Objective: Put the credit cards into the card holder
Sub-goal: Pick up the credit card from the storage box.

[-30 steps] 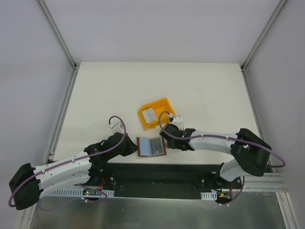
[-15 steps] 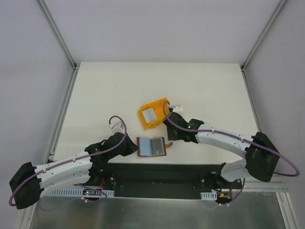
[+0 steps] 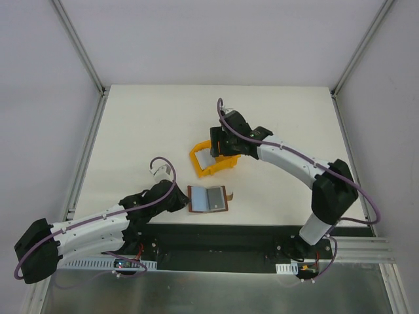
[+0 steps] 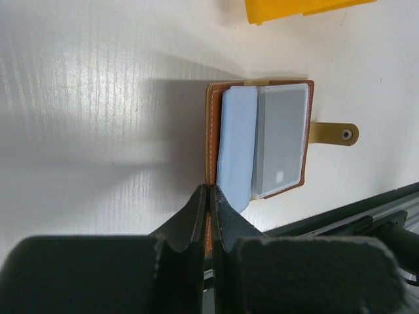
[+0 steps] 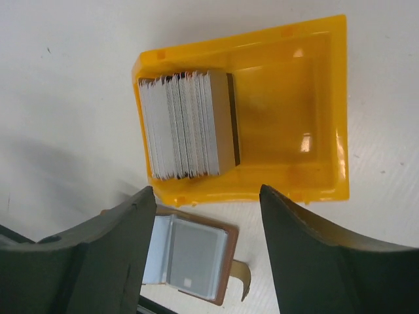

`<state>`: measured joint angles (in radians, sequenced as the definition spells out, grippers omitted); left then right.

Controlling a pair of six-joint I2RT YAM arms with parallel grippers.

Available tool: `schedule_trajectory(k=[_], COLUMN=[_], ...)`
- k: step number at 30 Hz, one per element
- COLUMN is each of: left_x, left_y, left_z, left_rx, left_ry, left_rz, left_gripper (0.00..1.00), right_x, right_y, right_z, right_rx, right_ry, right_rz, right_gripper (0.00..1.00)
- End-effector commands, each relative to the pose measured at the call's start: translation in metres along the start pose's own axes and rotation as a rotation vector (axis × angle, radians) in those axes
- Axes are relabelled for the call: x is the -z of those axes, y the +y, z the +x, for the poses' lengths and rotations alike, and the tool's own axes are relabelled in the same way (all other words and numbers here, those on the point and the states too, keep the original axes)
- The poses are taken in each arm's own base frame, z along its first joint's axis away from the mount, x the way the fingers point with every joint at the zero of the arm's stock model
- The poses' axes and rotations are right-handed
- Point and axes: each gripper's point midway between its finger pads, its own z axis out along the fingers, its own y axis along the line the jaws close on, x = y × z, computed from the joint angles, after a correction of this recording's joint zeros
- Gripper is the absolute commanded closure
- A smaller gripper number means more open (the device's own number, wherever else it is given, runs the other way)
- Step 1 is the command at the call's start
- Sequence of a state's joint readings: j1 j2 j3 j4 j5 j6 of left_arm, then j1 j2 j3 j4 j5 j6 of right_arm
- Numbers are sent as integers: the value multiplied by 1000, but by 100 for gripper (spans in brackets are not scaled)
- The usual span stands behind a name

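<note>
The credit cards (image 5: 186, 124) stand on edge, packed at the 9 o'clock end of the yellow bin (image 5: 294, 118), so their top edges can be pinched from above. My right end effector (image 5: 204, 196) hovers over them, fingers wide apart. At 6 o'clock of the bin the card holder (image 4: 262, 140) lies open on the surface (image 4: 98, 98). My left end effector (image 4: 208, 196) is clamped on its brown edge, I judge to stop it sliding or folding.

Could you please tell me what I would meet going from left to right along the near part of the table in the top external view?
left gripper → card holder → snap tab. The yellow bin and right gripper share the card holder's span, so I leave them out.
</note>
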<state>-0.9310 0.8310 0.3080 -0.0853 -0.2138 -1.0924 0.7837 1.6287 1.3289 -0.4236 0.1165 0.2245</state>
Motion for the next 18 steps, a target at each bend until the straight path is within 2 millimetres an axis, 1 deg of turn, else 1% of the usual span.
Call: schedule_trajectory(k=[1,4,6,8,15,16,18], left_x=[2,1,0,-1,-4,-4,-4], left_y=[-17,-14,-12,-10,-6,-6,-6], left_z=[-18,-19,-19,-19,-14,-13,-13], left_rx=[18,29,33,39,26,25,26], left_ry=[-73,-84,-88,-90,-68,-66,-65], left_rz=[30,18,12,5,-12,-11,-12], left_gripper=[100,100,100,100,100,100,100], right_x=[-22,-38,-48,-55,-83,-88,-92], right_y=[9,9,7,9,11,10,12], right_z=[-7,-10,-9,-7,-1,2,4], right_rx=[-11,-32,-38,-37,-28,-29,-30], right_ry=[76,94,111,142,188,201,219], right_rz=[-124,-170,-183,-218,-224,-223,-234], right_gripper=[31,29,27,27,25,25,25])
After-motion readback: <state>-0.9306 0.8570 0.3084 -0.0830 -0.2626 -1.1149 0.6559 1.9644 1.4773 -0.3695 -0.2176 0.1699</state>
